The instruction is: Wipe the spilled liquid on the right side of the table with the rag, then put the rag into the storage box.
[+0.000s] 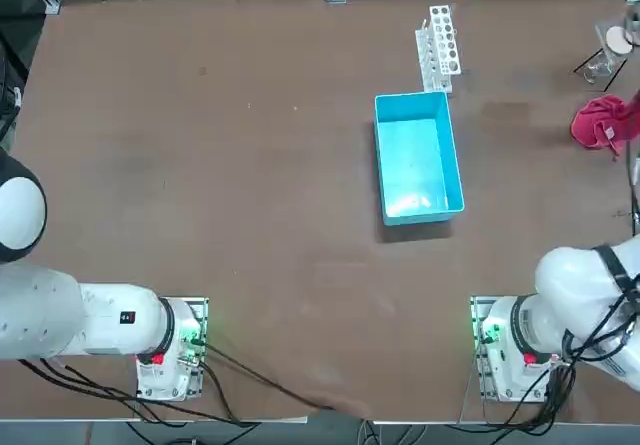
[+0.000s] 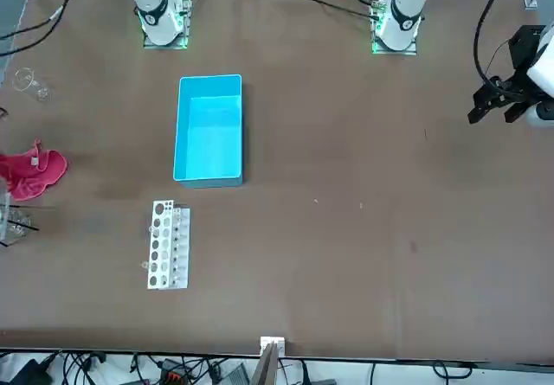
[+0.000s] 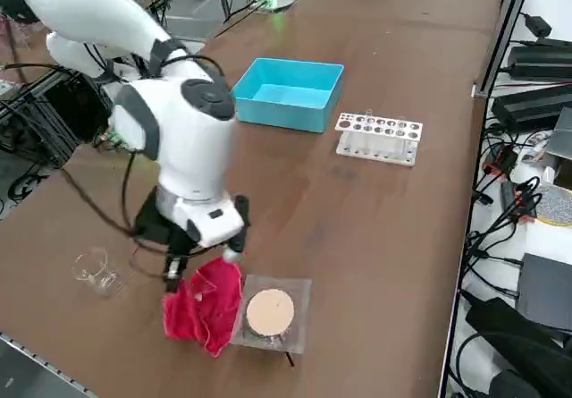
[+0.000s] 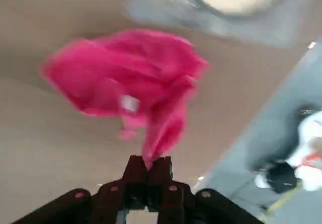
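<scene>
The red-pink rag (image 3: 204, 309) lies bunched below my right gripper (image 3: 201, 268), which is shut over the table (image 1: 250, 215) near the right edge. In the wrist view the fingertips (image 4: 149, 163) are shut above the rag (image 4: 126, 78), whose small white tag shows. The rag (image 1: 603, 122) lies far right of the empty light-blue storage box (image 1: 418, 157). A faint darker patch (image 1: 507, 115) between box and rag may be the spilled liquid.
A white test-tube rack (image 1: 440, 45) stands just beyond the box. A tan disc on a clear square plate (image 3: 270, 311) sits right beside the rag. A small glass beaker (image 3: 94, 271) stands close to the gripper's other side. Cables run along the table's edges.
</scene>
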`<act>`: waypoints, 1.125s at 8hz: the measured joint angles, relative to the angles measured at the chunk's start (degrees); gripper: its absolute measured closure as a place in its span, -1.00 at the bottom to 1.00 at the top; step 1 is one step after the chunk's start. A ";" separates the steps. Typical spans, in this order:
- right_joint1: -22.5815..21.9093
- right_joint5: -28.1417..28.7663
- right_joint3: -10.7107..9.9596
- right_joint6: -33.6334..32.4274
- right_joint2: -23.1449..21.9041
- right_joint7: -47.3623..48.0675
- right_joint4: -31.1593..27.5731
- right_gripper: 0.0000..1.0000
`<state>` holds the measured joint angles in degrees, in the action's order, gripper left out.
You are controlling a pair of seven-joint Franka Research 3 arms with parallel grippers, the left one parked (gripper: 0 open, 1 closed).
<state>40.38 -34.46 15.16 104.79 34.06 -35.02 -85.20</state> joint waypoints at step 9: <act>-21.28 23.94 0.49 -8.17 3.44 32.01 -0.90 0.97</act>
<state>19.10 -10.52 15.65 96.61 37.50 -3.01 -86.10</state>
